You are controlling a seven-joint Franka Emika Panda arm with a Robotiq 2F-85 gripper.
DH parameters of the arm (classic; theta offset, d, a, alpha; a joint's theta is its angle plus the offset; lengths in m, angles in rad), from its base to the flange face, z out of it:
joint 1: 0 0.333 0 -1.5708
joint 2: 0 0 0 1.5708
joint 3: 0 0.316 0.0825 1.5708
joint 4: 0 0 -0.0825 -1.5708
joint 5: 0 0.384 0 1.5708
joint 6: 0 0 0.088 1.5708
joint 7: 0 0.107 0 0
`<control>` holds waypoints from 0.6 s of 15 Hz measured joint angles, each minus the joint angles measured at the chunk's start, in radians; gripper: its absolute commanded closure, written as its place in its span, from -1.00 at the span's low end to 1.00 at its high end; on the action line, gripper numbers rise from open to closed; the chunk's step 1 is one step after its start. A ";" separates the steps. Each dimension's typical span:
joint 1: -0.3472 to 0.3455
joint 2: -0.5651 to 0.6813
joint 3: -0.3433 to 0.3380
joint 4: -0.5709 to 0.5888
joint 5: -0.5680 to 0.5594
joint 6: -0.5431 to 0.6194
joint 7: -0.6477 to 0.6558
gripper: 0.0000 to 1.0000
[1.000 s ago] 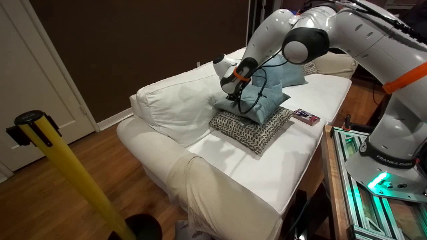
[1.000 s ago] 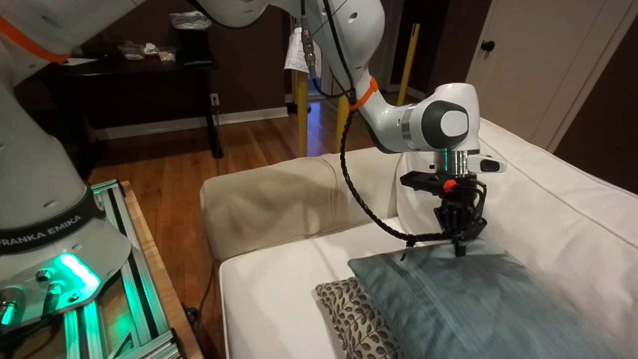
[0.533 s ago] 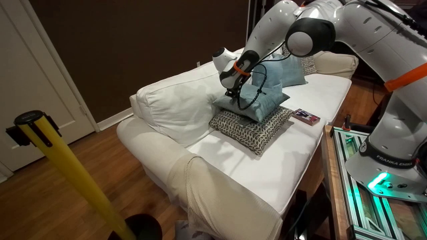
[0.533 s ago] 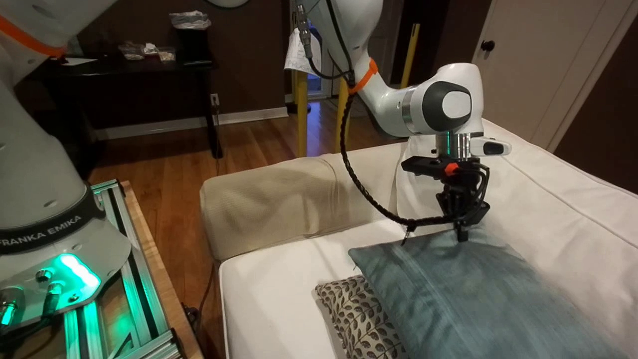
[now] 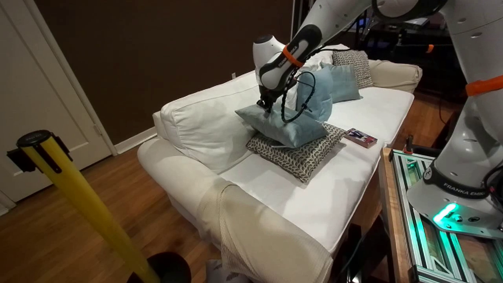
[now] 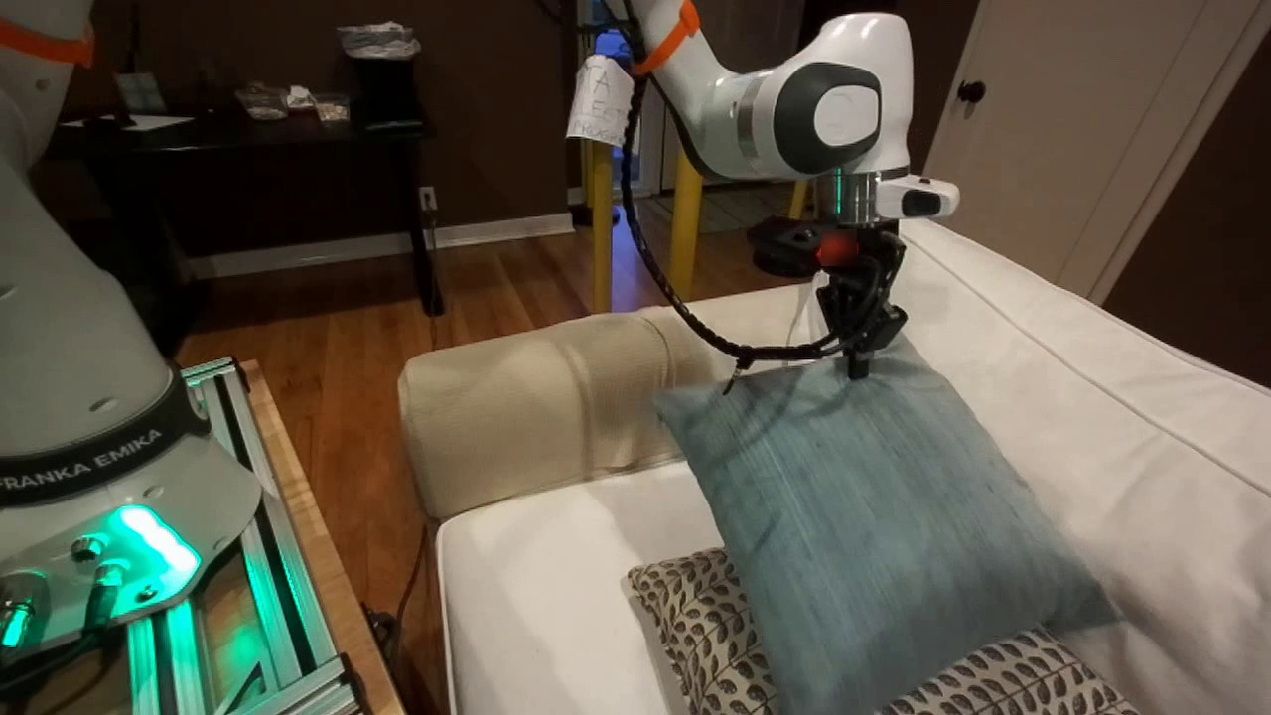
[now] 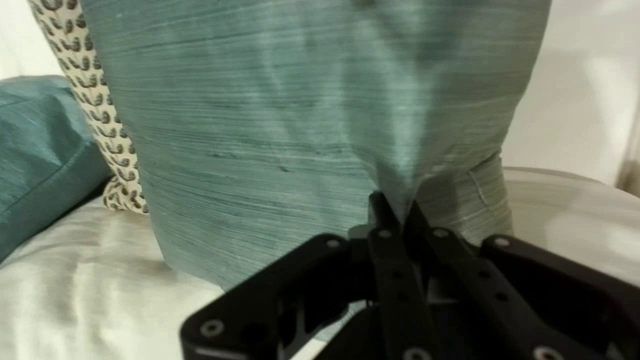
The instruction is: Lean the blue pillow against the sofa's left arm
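Note:
The blue pillow (image 5: 289, 127) is tilted over the patterned pillow (image 5: 294, 161), its gripped edge raised, its lower part on or just above that pillow. It also shows in an exterior view (image 6: 874, 516) and fills the wrist view (image 7: 260, 135). My gripper (image 5: 266, 107) is shut on a pinched fold of the blue pillow near its raised edge, seen in an exterior view (image 6: 859, 367) and between the fingertips in the wrist view (image 7: 398, 210). The sofa's left arm (image 5: 173, 167) is apart from the pillow; a beige throw (image 6: 536, 417) covers its front part.
The white back cushion (image 5: 212, 133) stands behind the pillow, beside the gripper. Light-blue pillows (image 5: 316, 90) and another patterned pillow (image 5: 355, 65) lean farther along the sofa. A small book (image 5: 360, 138) lies on the seat. A yellow post (image 5: 82, 192) stands beyond the left arm.
My gripper has risen with the pinched edge of the blue pillow and moved a little toward the left arm. The pillow now tilts more steeply. The patterned pillow under it has not moved.

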 measured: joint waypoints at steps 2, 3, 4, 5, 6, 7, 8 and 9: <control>0.000 -0.078 0.044 -0.072 0.044 0.042 -0.005 0.96; 0.000 -0.112 0.067 -0.099 0.069 0.050 -0.011 0.96; 0.001 -0.142 0.092 -0.120 0.097 0.052 -0.016 0.96; 0.001 -0.167 0.117 -0.137 0.127 0.052 -0.023 0.96; 0.001 -0.186 0.141 -0.149 0.156 0.052 -0.030 0.96; 0.002 -0.200 0.165 -0.157 0.184 0.052 -0.034 0.96; 0.003 -0.207 0.185 -0.161 0.212 0.052 -0.036 0.96; 0.005 -0.207 0.205 -0.161 0.241 0.052 -0.039 0.96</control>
